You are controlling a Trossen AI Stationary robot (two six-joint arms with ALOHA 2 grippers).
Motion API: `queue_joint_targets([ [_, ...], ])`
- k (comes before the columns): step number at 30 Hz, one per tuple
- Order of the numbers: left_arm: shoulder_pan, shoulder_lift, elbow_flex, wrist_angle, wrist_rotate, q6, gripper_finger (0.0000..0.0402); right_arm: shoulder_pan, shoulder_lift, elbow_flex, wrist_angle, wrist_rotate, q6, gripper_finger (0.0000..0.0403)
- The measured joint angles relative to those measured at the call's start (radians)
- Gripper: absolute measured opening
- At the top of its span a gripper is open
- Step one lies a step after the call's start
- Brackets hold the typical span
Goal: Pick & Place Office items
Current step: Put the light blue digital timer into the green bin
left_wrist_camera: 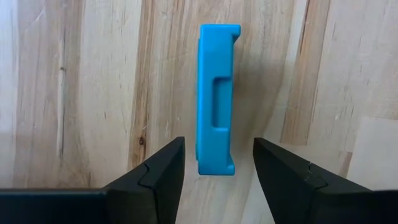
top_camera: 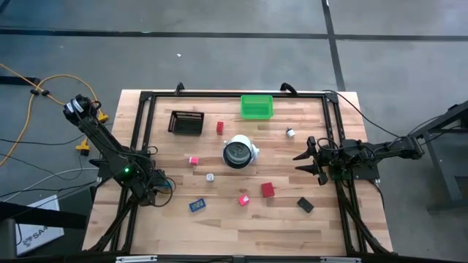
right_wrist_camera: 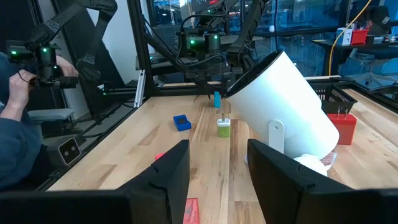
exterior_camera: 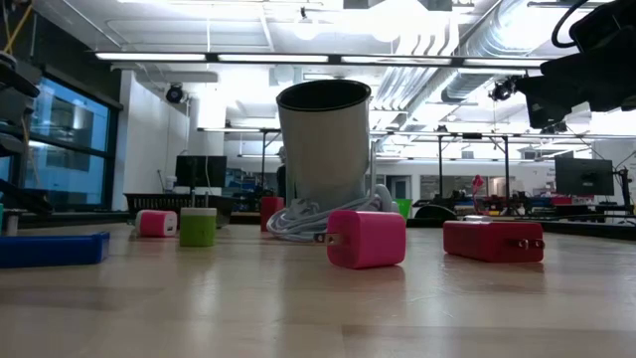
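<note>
My left gripper [top_camera: 165, 186] points down at the table's near left and is open. Its fingers stand on either side of the near end of a bright blue block [left_wrist_camera: 217, 99], with a strip of wood showing between it and each finger. In the right wrist view the block [right_wrist_camera: 216, 99] shows far off, below that gripper. My right gripper [top_camera: 303, 159] waits level at the right side, open and empty. Loose on the wood lie a blue piece [top_camera: 196, 206], pink blocks [top_camera: 243, 199] [top_camera: 194, 160], red blocks [top_camera: 268, 190] [top_camera: 219, 127], a black piece [top_camera: 305, 205] and small pale round bits [top_camera: 210, 177] [top_camera: 290, 133].
A white lamp with a dark inside [top_camera: 239, 152] lies tipped at mid-table, close in front of my right gripper. A green bin [top_camera: 257, 107] and a black mesh tray [top_camera: 186, 122] stand at the far edge. A black frame [top_camera: 139, 146] borders the table. A person [right_wrist_camera: 12, 99] stands beyond the table's near edge.
</note>
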State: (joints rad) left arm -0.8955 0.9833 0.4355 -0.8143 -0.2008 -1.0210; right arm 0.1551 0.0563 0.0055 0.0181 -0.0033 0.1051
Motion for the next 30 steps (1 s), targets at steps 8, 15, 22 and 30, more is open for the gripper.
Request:
queue_joint_targets([
  [8, 0.0, 0.0, 0.0, 0.0, -0.002, -0.004, 0.0149, 0.0, 0.0, 0.0, 0.0, 0.0, 0.0, 0.0148],
  [15, 0.0, 0.0, 0.0, 0.0, -0.003, -0.005, 0.0145, 0.0, 0.0, 0.0, 0.0, 0.0, 0.0, 0.0148],
  [22, 0.0, 0.0, 0.0, 0.0, -0.003, -0.008, 0.0145, 0.0, 0.0, 0.0, 0.0, 0.0, 0.0, 0.0148],
  [30, 0.0, 0.0, 0.0, 0.0, -0.002, -0.005, 0.0143, 0.0, 0.0, 0.0, 0.0, 0.0, 0.0, 0.0148],
])
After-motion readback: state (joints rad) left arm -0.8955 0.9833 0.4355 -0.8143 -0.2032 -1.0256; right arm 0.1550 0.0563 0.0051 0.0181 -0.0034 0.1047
